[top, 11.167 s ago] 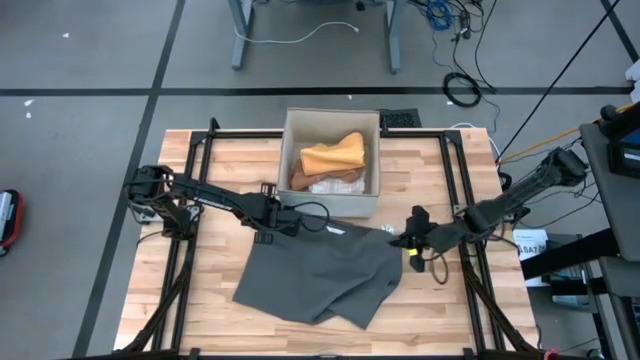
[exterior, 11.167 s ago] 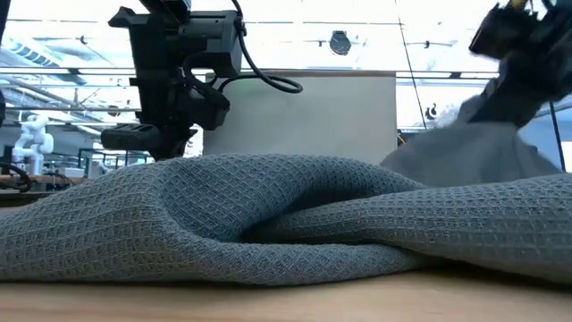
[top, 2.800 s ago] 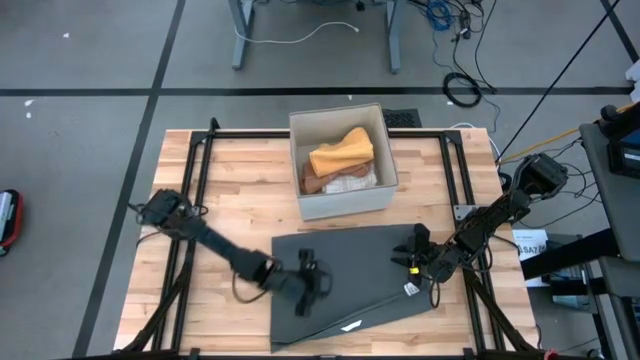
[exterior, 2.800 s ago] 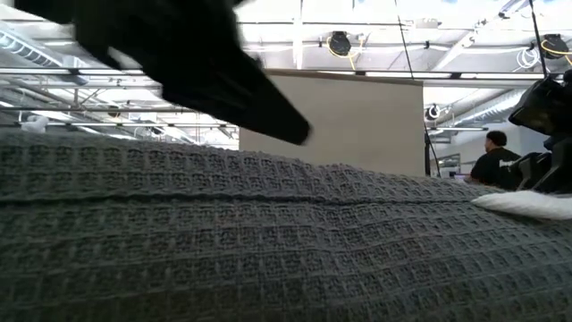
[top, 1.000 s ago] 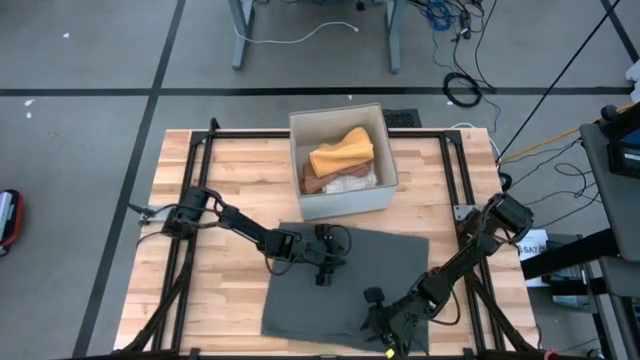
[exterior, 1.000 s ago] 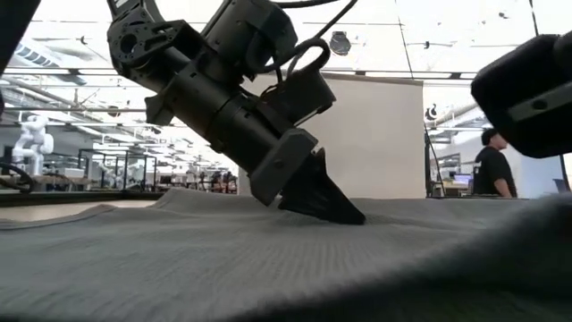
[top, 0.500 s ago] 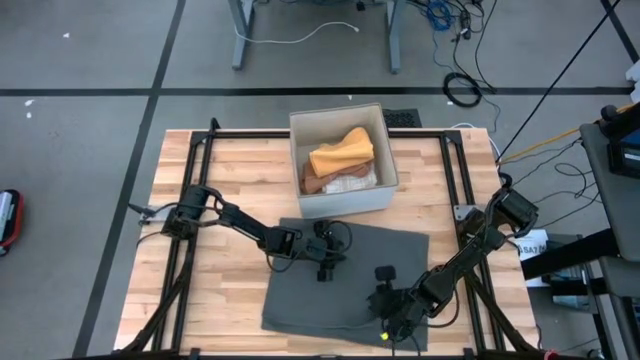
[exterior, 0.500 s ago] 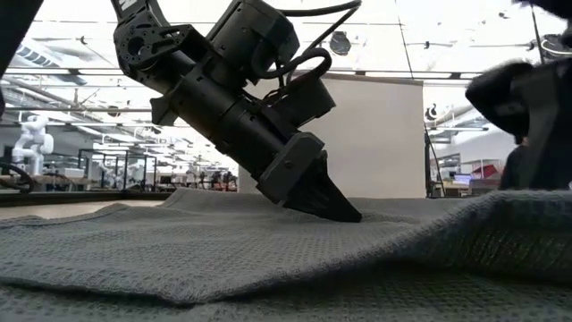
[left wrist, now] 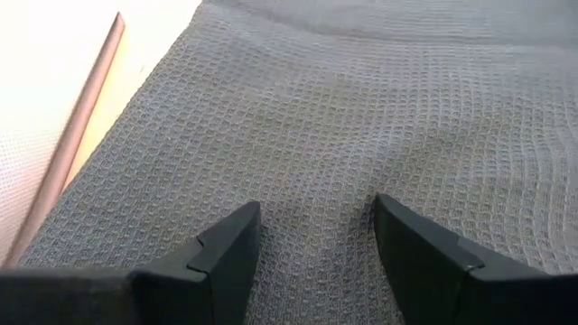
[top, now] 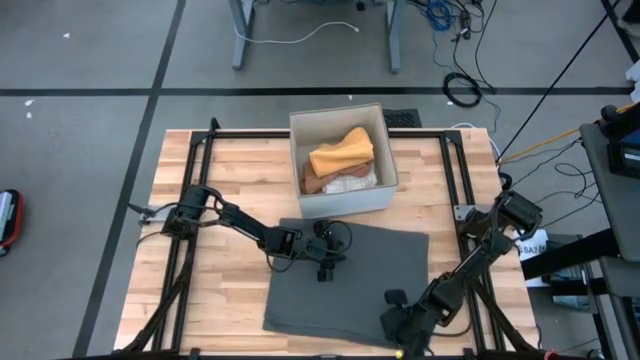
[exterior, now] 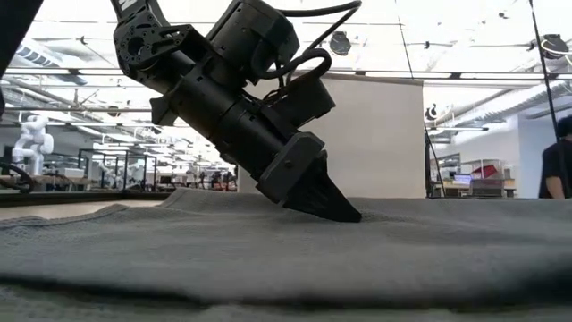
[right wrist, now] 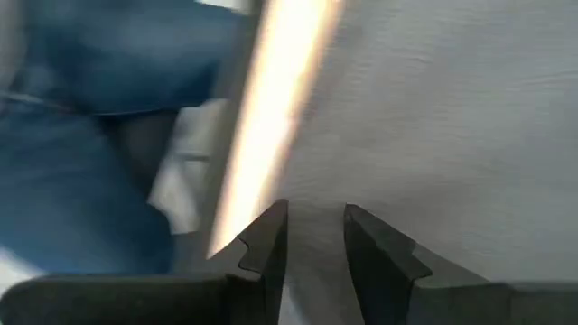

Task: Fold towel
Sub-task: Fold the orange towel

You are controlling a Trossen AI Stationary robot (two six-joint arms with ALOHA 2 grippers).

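Observation:
The grey waffle-weave towel lies folded and flat on the wooden table, its far edge close to the box. My left gripper stands open on the towel's far middle, seen slanting down in the low view and with cloth between its fingers in the left wrist view. My right gripper is at the towel's near right corner, which it hides. In the blurred right wrist view its fingers show a narrow gap, and I cannot tell whether any of the towel is between them. My left gripper rests both open fingertips on the towel's top layer, a little in from its far edge. It comes slanting down from the table's left. The towel lies flat on the table under it. My right gripper: I cannot tell whether it touches the towel.
A cardboard box with yellow and brown cloths stands just beyond the towel at the far middle. Black frame rails run along both sides of the table. Bare wood lies left of the towel. A person stands in the room at the right.
My right gripper has swung back toward the table's near right corner and turned. The towel's right part, raised in a hump half a second ago, now lies flat. My left gripper has moved across and down onto the towel.

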